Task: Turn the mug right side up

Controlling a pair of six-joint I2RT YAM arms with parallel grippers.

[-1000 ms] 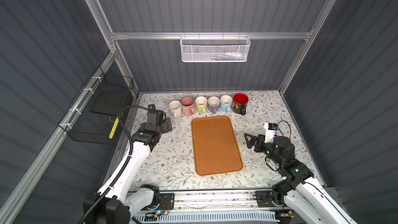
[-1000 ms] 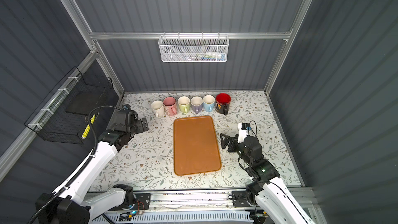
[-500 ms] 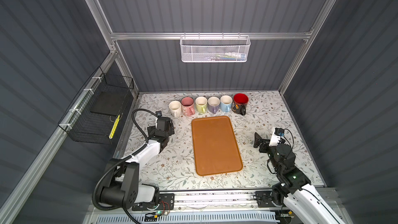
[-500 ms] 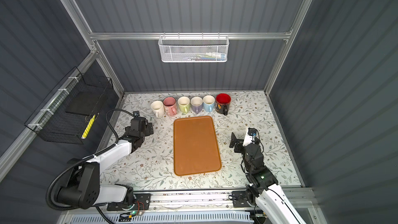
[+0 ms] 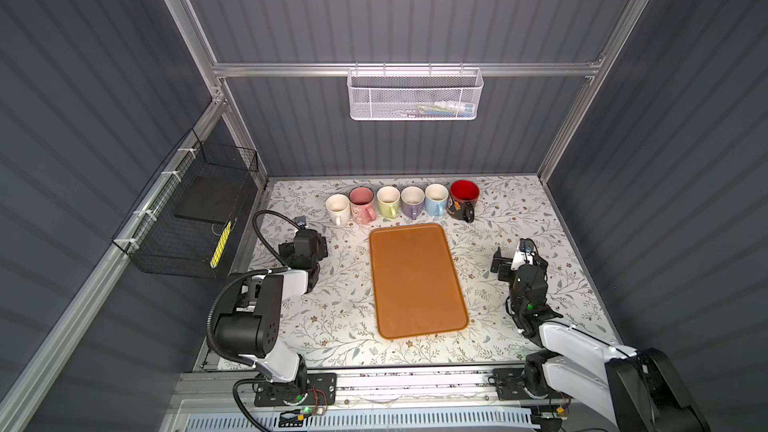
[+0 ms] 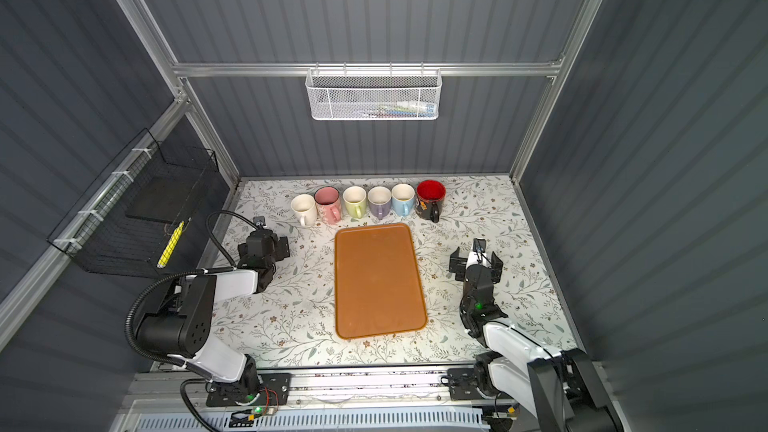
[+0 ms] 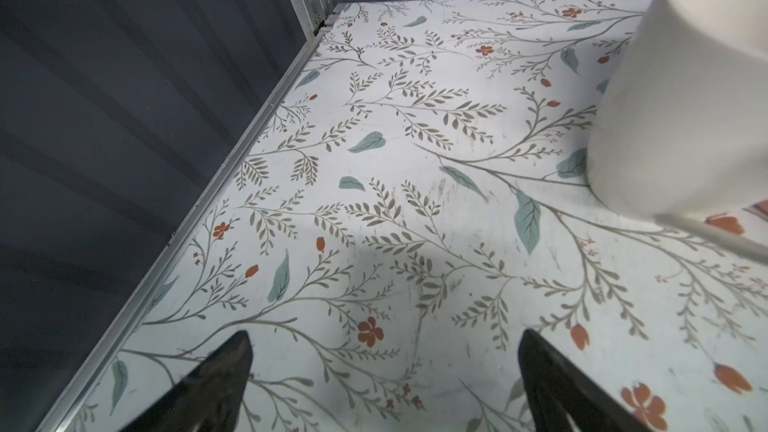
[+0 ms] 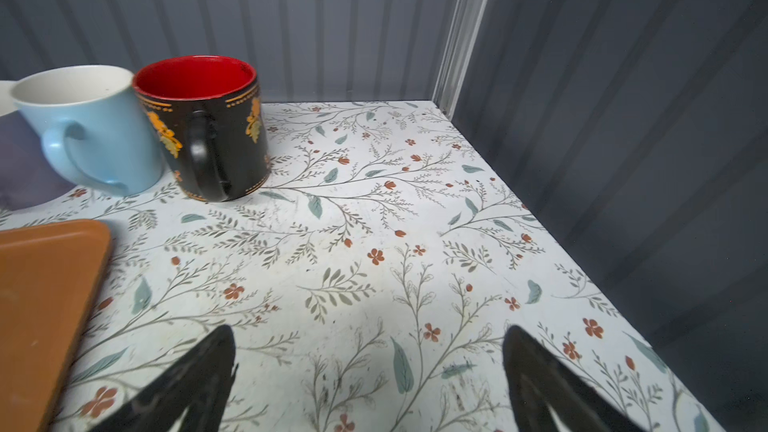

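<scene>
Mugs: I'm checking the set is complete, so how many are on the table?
6, in one row behind the tray, left to right in a top view: white mug, pink mug, green mug, purple mug, blue mug, black-and-red mug. None appears hidden.

A cream ceramic mug stands rim-up on the white floral-patterned counter; the left pincer hangs spread wide over bare counter, apart from the mug.

Floral table carries an orange tray and a row of six upright mugs
</scene>
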